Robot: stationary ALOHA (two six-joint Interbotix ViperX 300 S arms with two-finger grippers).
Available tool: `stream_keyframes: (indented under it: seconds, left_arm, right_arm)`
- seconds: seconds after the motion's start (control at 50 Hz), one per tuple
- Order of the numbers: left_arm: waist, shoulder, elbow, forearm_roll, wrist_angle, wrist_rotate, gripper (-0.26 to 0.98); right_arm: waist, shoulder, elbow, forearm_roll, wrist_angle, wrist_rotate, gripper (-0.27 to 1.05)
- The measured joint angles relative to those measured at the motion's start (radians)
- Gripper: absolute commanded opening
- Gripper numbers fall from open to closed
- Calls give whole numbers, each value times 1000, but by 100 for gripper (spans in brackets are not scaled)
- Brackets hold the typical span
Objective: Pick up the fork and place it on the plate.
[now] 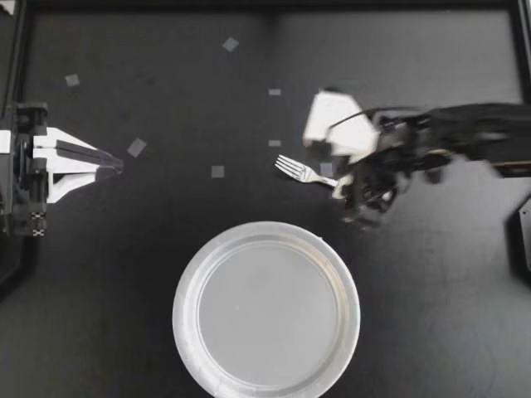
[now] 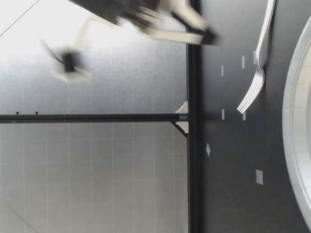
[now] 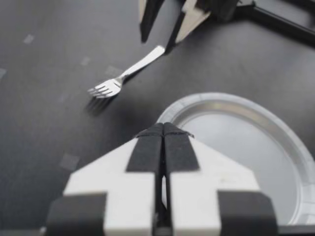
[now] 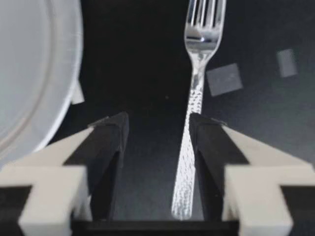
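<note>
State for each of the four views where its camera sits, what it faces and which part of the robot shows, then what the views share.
Top view: above the black table, looking straight down at the silver metal fork and round white plate; shows the shut left gripper and open right gripper.
Low view: at table height, looking across; right gripper blurred above.
Left wrist view: along the left gripper toward the right gripper.
Right wrist view: along the right gripper, above the fork's handle.
Shared: fork and plate appear in all four.

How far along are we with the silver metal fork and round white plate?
Done: my right gripper is above the silver metal fork, open but not yet down around its handle. In hand: the grasp, not yet closed. Left: lift it and set it on the empty round white plate.
</note>
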Motion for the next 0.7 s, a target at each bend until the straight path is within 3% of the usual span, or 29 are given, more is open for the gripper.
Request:
stream_keyframes:
  seconds: [0.3,0.7]
  left_arm:
    - [-3,0,35,0,-15,6,-9]
    - [-74,0,46,0,-83,8,-9]
  right_arm:
    - [-34,95,-43,0,2,35,50]
    - [-52,155,-67,0,-2,34,50]
